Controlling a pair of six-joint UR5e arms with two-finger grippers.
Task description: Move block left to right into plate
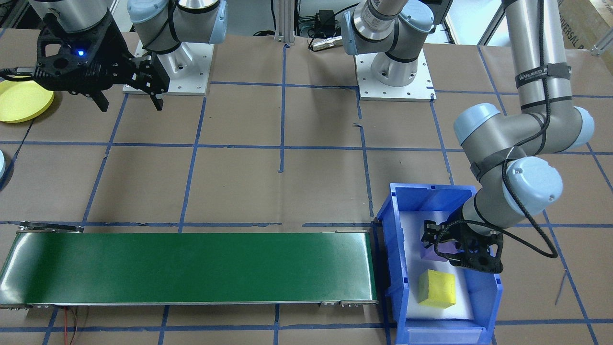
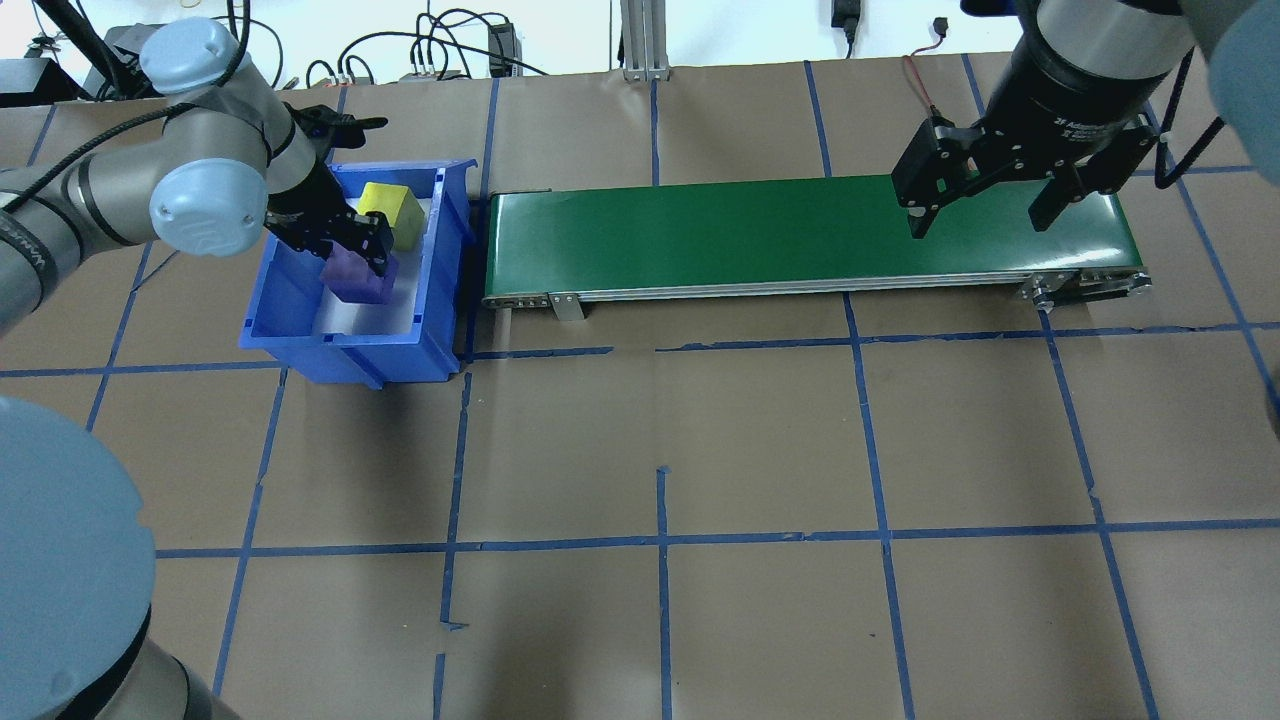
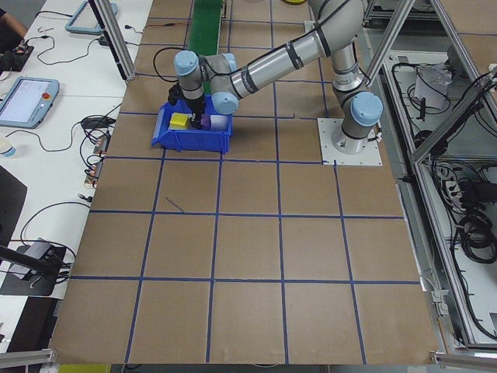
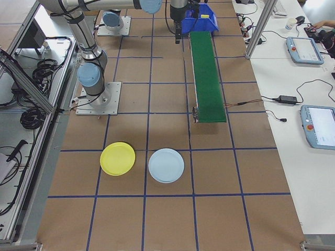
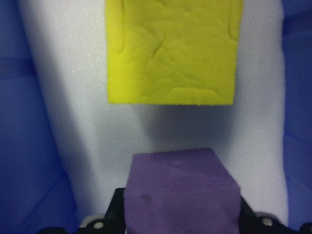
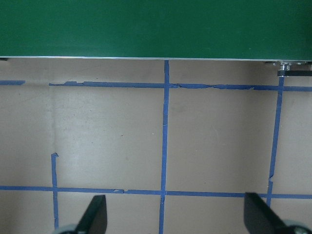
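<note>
A purple block [image 5: 181, 187] sits between the fingers of my left gripper [image 2: 358, 262], which is shut on it inside the blue bin [image 2: 340, 350]. The same purple block [image 1: 432, 250] shows partly under the gripper in the front view. A yellow block [image 5: 173, 48] lies on the bin's white foam lining, just beyond the purple one. My right gripper [image 2: 978, 222] hangs open and holds nothing, over the open table beside the green conveyor [image 2: 800, 235]. A yellow plate [image 4: 118, 158] and a light blue plate [image 4: 166, 165] lie on the table past the conveyor's right end.
The conveyor [image 1: 191, 268] runs from the bin toward the plates' side. The yellow plate [image 1: 21, 100] lies partly under the right wrist in the front view. Brown paper with blue tape lines covers the table. Both arm bases stand at the robot's edge.
</note>
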